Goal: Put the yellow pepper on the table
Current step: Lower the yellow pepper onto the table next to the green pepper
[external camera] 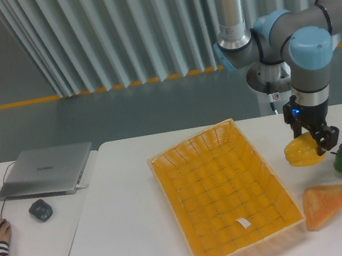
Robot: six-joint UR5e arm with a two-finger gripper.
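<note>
Even, diffuse overhead light, moderately bright; no hard-edged shadows. Soft, faint shadow on the table [135,235] directly under the gripper [316,137] and the yellow pepper [303,151] it clasps. Pepper shows a mild glossy highlight on its upper face. Left of the gripper, the basket [225,197] has a shaded inner wall on its near side. Above the gripper, the arm's metal tubes carry pale vertical sheen. Whole frame slightly soft and grainy; colours a little washed. Far left of the gripper, edges look no blurrier than centre.
</note>
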